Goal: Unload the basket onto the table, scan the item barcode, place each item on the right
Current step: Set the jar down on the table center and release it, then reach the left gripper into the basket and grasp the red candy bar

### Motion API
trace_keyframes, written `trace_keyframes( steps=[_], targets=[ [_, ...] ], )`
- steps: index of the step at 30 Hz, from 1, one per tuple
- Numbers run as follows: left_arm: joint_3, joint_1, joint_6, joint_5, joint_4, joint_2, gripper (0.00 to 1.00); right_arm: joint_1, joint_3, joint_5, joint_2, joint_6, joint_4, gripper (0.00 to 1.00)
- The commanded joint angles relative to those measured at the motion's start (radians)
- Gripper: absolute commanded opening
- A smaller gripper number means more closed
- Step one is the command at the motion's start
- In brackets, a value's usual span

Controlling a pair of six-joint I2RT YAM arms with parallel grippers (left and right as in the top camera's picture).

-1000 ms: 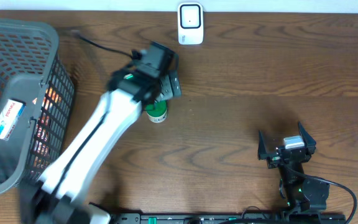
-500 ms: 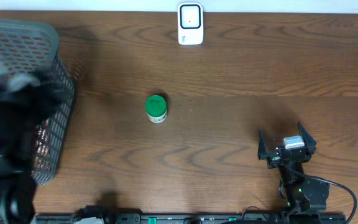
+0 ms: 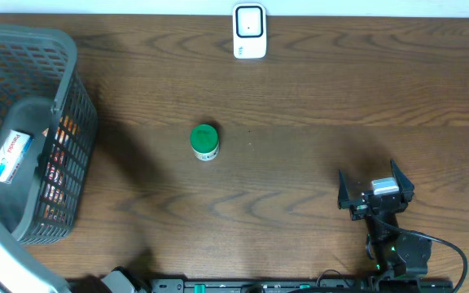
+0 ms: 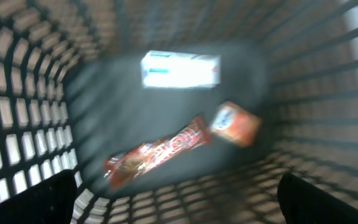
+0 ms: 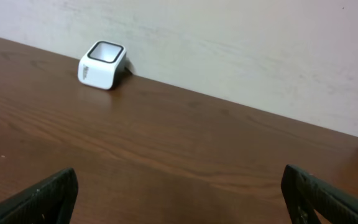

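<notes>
Left gripper [image 4: 182, 202] points down into the basket [image 3: 63, 98], its jaws spread wide.

The basket sits at 9 o'clock on the tabletop [image 3: 300, 106]. Inside it lie a white box [image 4: 180, 70] at 12 o'clock, a red bar [image 4: 157, 152] in the middle, and an orange pack [image 4: 235, 123] just beside the bar's end, toward 3 o'clock. This view is blurry, so the bar and pack may be touching; I cannot tell. The left gripper holds nothing. A jar [image 3: 204, 142] with a green lid stands upright near the middle of the tabletop, all alone. The white scanner [image 3: 249, 31] is at 12 o'clock by the far edge, well apart from the jar. The right gripper [image 3: 373, 187] is at 4 o'clock, its jaws wide apart and empty, facing the scanner.
</notes>
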Motion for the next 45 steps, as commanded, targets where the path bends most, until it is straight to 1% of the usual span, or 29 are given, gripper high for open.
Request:
trace_keyframes(
  steps=[1, 2, 4, 6, 8, 9, 11, 14, 25, 37, 41, 43, 44, 45],
  targets=[
    [-0.006, 0.008, 0.009, -0.041, -0.068, 0.118, 0.98, 0.010, -0.001, 0.002, -0.003, 0.016, -0.004, 0.99],
    [-0.009, 0.006, 0.034, -0.038, -0.074, 0.150, 0.98, 0.010, -0.001, 0.002, -0.003, 0.016, -0.004, 0.99],
    [-0.024, -0.002, 0.161, -0.015, -0.063, 0.213, 0.98, 0.010, -0.001, 0.002, -0.003, 0.016, -0.004, 0.99],
    [-0.039, -0.010, 0.261, -0.014, -0.048, 0.267, 0.98, 0.010, -0.001, 0.002, -0.003, 0.016, -0.004, 0.99],
    [-0.051, -0.014, 0.301, -0.006, -0.044, 0.306, 0.98, 0.010, -0.001, 0.002, -0.003, 0.016, -0.004, 0.99],
    [-0.065, -0.016, 0.362, 0.046, -0.029, 0.340, 0.98, 0.010, -0.001, 0.002, -0.003, 0.016, -0.004, 0.99],
    [-0.085, -0.018, 0.432, 0.084, -0.012, 0.366, 0.98, 0.010, -0.001, 0.002, -0.003, 0.016, -0.004, 0.99],
    [-0.122, -0.021, 0.507, 0.091, 0.014, 0.401, 0.98, 0.010, -0.001, 0.002, -0.003, 0.016, -0.004, 0.99],
    [-0.289, -0.026, 0.528, 0.108, 0.151, 0.456, 0.98, 0.010, -0.001, 0.002, -0.002, 0.016, -0.004, 0.99],
    [-0.426, -0.113, 0.557, 0.104, 0.306, 0.456, 0.98, 0.010, -0.001, 0.002, -0.003, 0.016, -0.004, 0.99],
    [-0.469, -0.108, 0.555, 0.047, 0.354, 0.456, 0.98, 0.010, -0.001, 0.002, -0.003, 0.016, -0.004, 0.99],
    [-0.470, -0.108, 0.549, 0.045, 0.361, 0.457, 0.98, 0.010, -0.001, 0.002, -0.003, 0.016, -0.004, 0.99],
    [-0.470, -0.108, 0.549, 0.045, 0.362, 0.456, 0.96, 0.010, -0.001, 0.002, -0.003, 0.016, -0.004, 0.99],
    [-0.470, -0.108, 0.549, 0.045, 0.362, 0.457, 0.88, 0.010, -0.001, 0.002, -0.003, 0.016, -0.004, 0.99]
  ],
)
